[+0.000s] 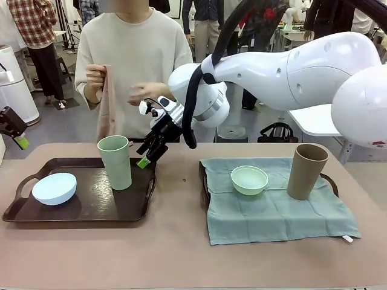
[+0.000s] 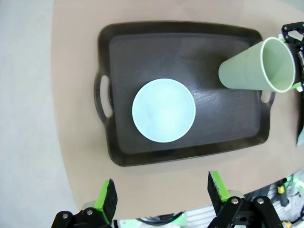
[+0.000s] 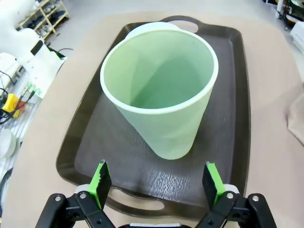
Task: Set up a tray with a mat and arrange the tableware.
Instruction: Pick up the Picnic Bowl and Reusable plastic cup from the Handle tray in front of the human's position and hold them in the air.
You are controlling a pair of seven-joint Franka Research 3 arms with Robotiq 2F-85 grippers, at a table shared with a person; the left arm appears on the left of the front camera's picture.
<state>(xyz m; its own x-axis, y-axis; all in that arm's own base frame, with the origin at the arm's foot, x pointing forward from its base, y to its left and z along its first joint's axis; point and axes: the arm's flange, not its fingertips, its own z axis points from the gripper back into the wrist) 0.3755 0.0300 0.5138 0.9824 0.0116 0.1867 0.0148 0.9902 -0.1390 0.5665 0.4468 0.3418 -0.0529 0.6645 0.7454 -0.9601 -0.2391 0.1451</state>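
Teal mat (image 1: 275,211) lies closest, spread over a dark tray (image 1: 331,179) on the right half of the bench (image 1: 175,254), its front edge resting on the bench top. On the mat stand a mint green bowl (image 1: 249,180) and, to its right, a tan brown cup (image 1: 307,171), upright and apart from the bowl. On the left half sits a second dark tray (image 1: 91,208), uncovered, with a pale blue bowl (image 1: 54,188) near its left handle and a pale green cup (image 1: 115,162) upright toward its right end. Right arm (image 1: 284,69) reaches across the middle; the right jaws hang just beside that cup at the tray's right rim, spread wide with the green pads (image 3: 100,183) well apart, holding nothing and clear of the cup. Left jaws hang above the bench's left end, looking down on the uncovered tray, likewise wide open and empty. Across the bench a person's hand (image 1: 95,77) holds up a brownish cloth (image 1: 107,112)
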